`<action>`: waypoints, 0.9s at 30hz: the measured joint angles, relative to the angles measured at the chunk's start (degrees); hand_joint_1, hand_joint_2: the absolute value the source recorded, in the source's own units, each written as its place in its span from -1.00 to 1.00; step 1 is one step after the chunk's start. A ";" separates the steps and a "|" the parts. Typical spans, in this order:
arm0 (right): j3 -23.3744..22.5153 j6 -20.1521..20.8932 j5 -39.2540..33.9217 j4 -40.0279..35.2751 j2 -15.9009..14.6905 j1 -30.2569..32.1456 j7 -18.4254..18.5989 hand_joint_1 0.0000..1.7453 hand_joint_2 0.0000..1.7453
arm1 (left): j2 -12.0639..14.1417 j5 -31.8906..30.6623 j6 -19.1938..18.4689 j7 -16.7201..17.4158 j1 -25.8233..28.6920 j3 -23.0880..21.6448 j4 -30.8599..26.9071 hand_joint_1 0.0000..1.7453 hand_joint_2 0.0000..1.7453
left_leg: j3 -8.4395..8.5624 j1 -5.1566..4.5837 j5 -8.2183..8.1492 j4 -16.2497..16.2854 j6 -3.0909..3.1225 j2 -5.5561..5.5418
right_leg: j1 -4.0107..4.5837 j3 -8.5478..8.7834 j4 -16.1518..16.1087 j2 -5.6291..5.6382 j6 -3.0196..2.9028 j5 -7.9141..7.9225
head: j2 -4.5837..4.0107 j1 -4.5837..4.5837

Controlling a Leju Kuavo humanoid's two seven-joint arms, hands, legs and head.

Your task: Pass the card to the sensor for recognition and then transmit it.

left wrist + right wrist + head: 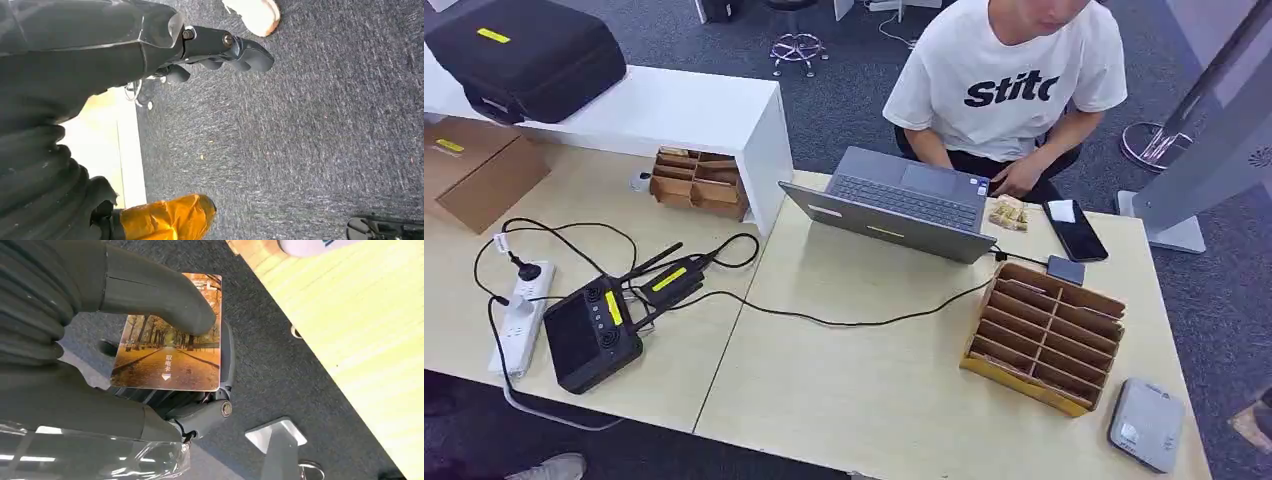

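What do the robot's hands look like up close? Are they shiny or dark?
Mostly dark. The right hand has a thick, smooth grey thumb, a ribbed grey cover behind it like a bendy hose, and a small silver screw at a dark joint. Clear, shiny plastic wraps part of it. The left hand has rounded dark grey fingers, a silver screw, and the same ribbed cover and glossy wrap.

Office or lab workspace.
Grey carpet (844,90), pale wood tables (874,390), open laptop (899,200), power strip (521,315), cables, cardboard sorter (1046,335), seated person (1009,80).
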 joint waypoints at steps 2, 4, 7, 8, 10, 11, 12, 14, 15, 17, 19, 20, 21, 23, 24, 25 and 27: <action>0.61 0.02 0.17 -0.33 -0.11 0.25 0.13 1.00 1.00 | 0.02 -0.46 0.00 -0.11 -0.02 0.00 0.00 -1.00 1.00 | 0.00 0.00 0.00 0.00 0.00 0.00 | 0.00 0.00 0.00 0.00 0.00 0.00 | 0.00 -0.02; 1.12 -0.15 0.33 -1.03 -0.11 0.83 0.31 1.00 1.00 | 0.09 -0.85 0.00 -0.24 -0.06 0.00 0.00 -1.00 1.00 | 0.00 0.00 0.00 0.00 0.00 0.00 | 0.00 0.00 0.00 0.00 0.00 0.00 | 0.00 -0.02; 2.12 -0.31 0.42 -1.97 -0.11 1.44 0.63 1.00 1.00 | 0.31 -0.96 0.00 -0.52 -0.15 0.00 0.00 -1.00 1.00 | 0.01 0.00 0.00 0.00 0.00 0.01 | 0.00 0.00 0.00 0.00 0.00 0.00 | 0.00 -0.02; 2.38 -0.37 0.42 -2.19 -0.11 1.58 0.61 1.00 1.00 | 0.35 -0.96 0.00 -0.55 -0.18 0.00 0.00 -1.00 1.00 | 0.01 0.00 0.00 0.00 0.00 0.01 | 0.00 0.00 0.00 0.00 0.00 0.00 | 0.00 -0.02; 2.78 -0.52 0.42 -2.67 -0.11 1.81 0.66 1.00 1.00 | 0.46 -1.05 0.00 -0.55 -0.21 0.00 0.00 -1.00 1.00 | 0.01 0.01 0.00 0.00 0.00 0.01 | 0.01 0.00 0.00 0.00 0.00 0.00 | 0.00 -0.02; 2.95 -0.81 0.39 -3.12 -0.11 2.00 0.74 1.00 1.00 | 0.46 -1.11 0.00 -0.57 -0.22 -0.02 0.00 -1.00 1.00 | 0.01 0.01 0.00 0.00 0.00 0.01 | 0.01 0.00 0.00 0.00 0.00 0.00 | 0.00 -0.02; 3.14 -1.09 0.31 -3.88 -0.13 2.31 0.74 1.00 1.00 | 0.46 -1.20 0.00 -0.57 -0.23 -0.02 0.00 -1.00 1.00 | 0.01 0.01 0.00 0.00 0.00 0.01 | 0.01 0.00 0.00 0.01 0.00 0.00 | 0.00 -0.02; 3.59 -1.27 -0.44 -5.91 -0.31 3.06 0.74 1.00 1.00 | 0.48 -1.53 0.00 -0.59 -0.30 -0.02 0.00 -1.00 1.00 | 0.01 0.00 0.00 0.00 0.00 0.02 | 0.00 0.00 0.00 0.01 0.00 0.00 | 0.00 0.00; 3.80 -1.20 -1.16 -7.42 -0.53 3.56 0.81 1.00 1.00 | 0.48 -1.66 -0.02 -0.57 -0.37 -0.02 0.00 -1.00 1.00 | 0.00 0.00 0.00 0.00 0.00 0.01 | 0.00 0.00 0.00 0.01 0.00 0.00 | 0.00 -0.02; 4.11 -1.01 -1.94 -9.19 -0.74 3.88 0.83 1.00 1.00 | 0.50 -1.90 -0.02 -0.57 -0.43 -0.02 0.00 -1.00 1.00 | 0.01 0.01 0.00 0.00 0.00 0.02 | 0.01 0.00 0.00 0.01 0.00 0.00 | 0.00 -0.02; 4.11 -1.01 -1.94 -9.19 -0.74 3.88 0.83 1.00 1.00 | 0.50 -1.90 -0.02 -0.57 -0.43 -0.02 0.00 -1.00 1.00 | 0.01 0.01 0.00 0.00 0.00 0.02 | 0.01 0.00 0.00 0.01 0.00 0.00 | 0.00 -0.02; 4.11 -1.01 -1.94 -9.19 -0.74 3.88 0.83 1.00 1.00 | 0.50 -1.90 -0.02 -0.57 -0.43 -0.02 0.00 -1.00 1.00 | 0.01 0.01 0.00 0.00 0.00 0.02 | 0.01 0.00 0.00 0.01 0.00 0.00 | 0.00 -0.02; 4.11 -1.01 -1.94 -9.19 -0.74 3.88 0.83 1.00 1.00 | 0.50 -1.90 -0.02 -0.57 -0.43 -0.02 0.00 -1.00 1.00 | 0.01 0.01 0.00 0.00 0.00 0.02 | 0.01 0.00 0.00 0.01 0.00 0.00 | 0.00 -0.02; 4.22 -0.98 -2.12 -9.59 -0.81 3.93 0.81 1.00 1.00 | 0.50 -1.95 -0.04 -0.57 -0.45 -0.02 0.00 -1.00 1.00 | 0.01 0.00 0.00 0.00 0.00 0.02 | 0.00 0.00 0.00 0.02 0.00 0.00 | 0.00 -0.02; 5.00 -0.81 -2.75 -12.21 -1.20 4.22 0.96 1.00 1.00 | 0.52 -2.14 -0.04 -0.57 -0.68 -0.04 0.00 -1.00 1.00 | 0.01 0.01 0.00 0.00 0.00 0.03 | 0.01 0.00 0.00 0.03 0.00 0.00 | 0.00 0.00; 5.61 -0.74 -2.82 -13.48 -1.38 4.25 1.22 1.00 1.00 | 0.52 -2.29 -0.07 -0.57 -0.77 -0.04 0.00 -1.00 1.00 | 0.01 0.01 0.00 0.00 0.00 0.03 | 0.01 0.00 0.00 0.02 0.00 0.00 | 0.00 -0.02; 9.24 -1.51 -2.58 -14.88 -1.40 4.14 1.62 1.00 1.00 | 0.55 -3.02 -0.07 -0.59 -0.87 -0.22 0.00 -1.00 1.00 | 0.00 0.00 0.00 0.00 0.00 0.02 | 0.00 0.02 0.00 0.02 0.00 0.00 | 0.00 -0.02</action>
